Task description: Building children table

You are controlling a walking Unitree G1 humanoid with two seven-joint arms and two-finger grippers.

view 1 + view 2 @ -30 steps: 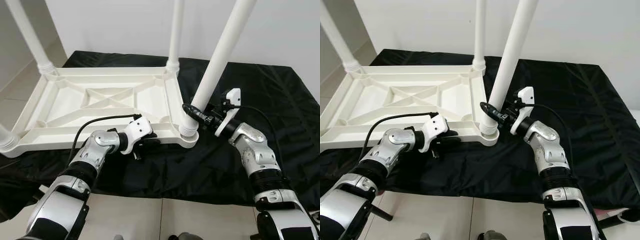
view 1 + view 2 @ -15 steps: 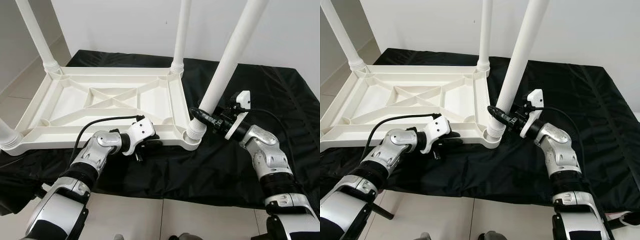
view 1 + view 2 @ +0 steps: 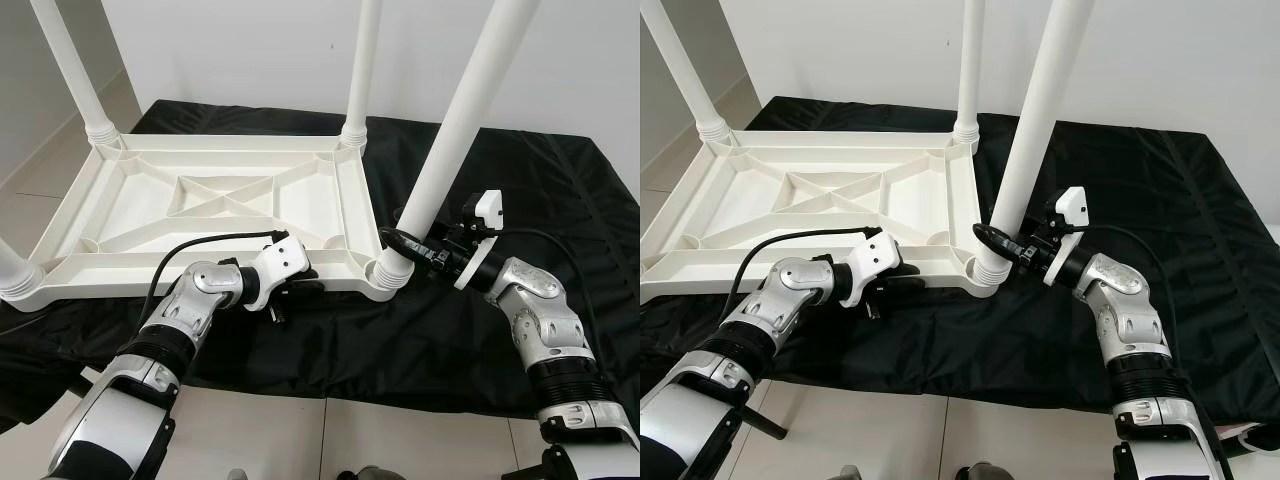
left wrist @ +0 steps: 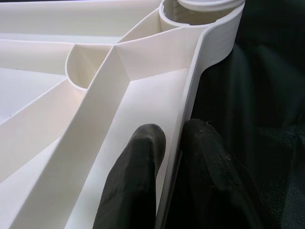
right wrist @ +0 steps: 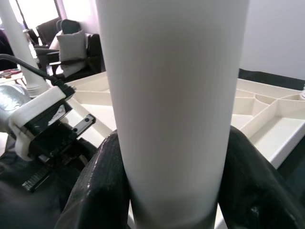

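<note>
- The upturned white table [image 3: 200, 200] lies on a black cloth [image 3: 520, 180], centre-left of frame.
- The left gripper [image 3: 297, 291] pinches its near rim.
- The right gripper [image 3: 400, 243] clasps the near-right leg [image 3: 455, 120] just above its socket.

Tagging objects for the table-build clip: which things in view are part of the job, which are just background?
Job:
- upturned white tabletop
- near-corner leg, gripped by right gripper
- three other legs
- left gripper pinching the tabletop's rim

Background:
- black cloth
- tiled floor
- white wall
</note>
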